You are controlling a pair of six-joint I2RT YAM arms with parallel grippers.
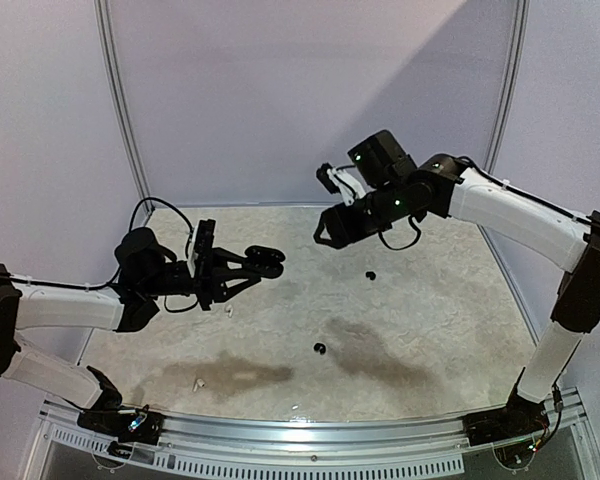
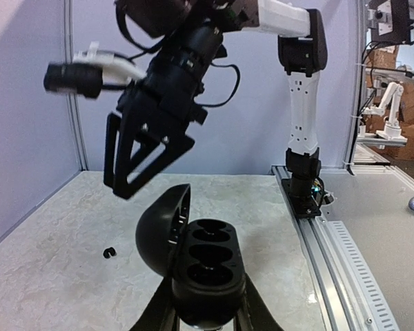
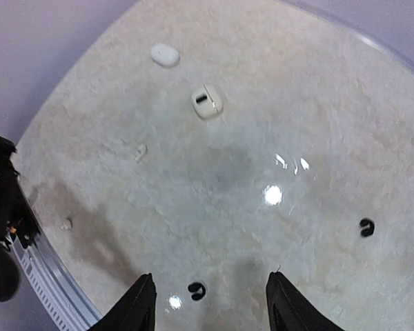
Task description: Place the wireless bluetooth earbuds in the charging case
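Note:
My left gripper is shut on an open black charging case, held above the table with its lid up; both sockets look empty. My right gripper is open and empty, raised above the table just beyond the case. Two black earbuds lie on the table: one below my right gripper, shown in the right wrist view, and one further right, also in that view. White earbuds lie near the left arm.
Two white cases lie on the table at the far side in the right wrist view. A metal rail runs along the near table edge. Pale walls enclose the back and sides.

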